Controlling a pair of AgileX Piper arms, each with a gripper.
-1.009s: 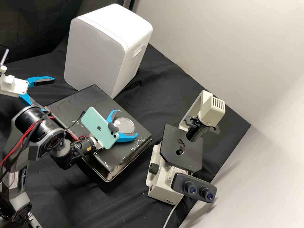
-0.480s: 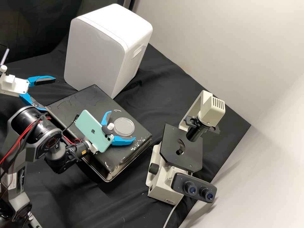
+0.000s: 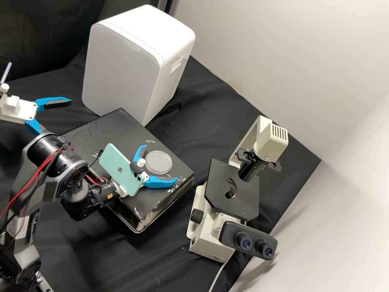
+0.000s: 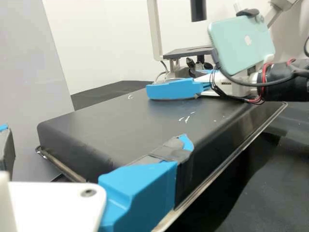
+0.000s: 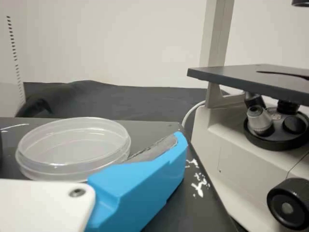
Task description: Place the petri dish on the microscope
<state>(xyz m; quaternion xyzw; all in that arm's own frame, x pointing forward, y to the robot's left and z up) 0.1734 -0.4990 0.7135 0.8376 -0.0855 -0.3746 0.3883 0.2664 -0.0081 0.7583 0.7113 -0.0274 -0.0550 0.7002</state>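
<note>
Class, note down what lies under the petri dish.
Under the petri dish is a black, white-flecked slab, with the right gripper open around the dish. The slab covers whatever lies beneath it.

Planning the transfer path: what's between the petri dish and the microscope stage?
High view: only the scuffed corner of the black slab, then a strip of black cloth. Nothing else stands between the petri dish and the microscope stage.

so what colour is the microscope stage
Black. The microscope stage shows best in the high view.
</note>
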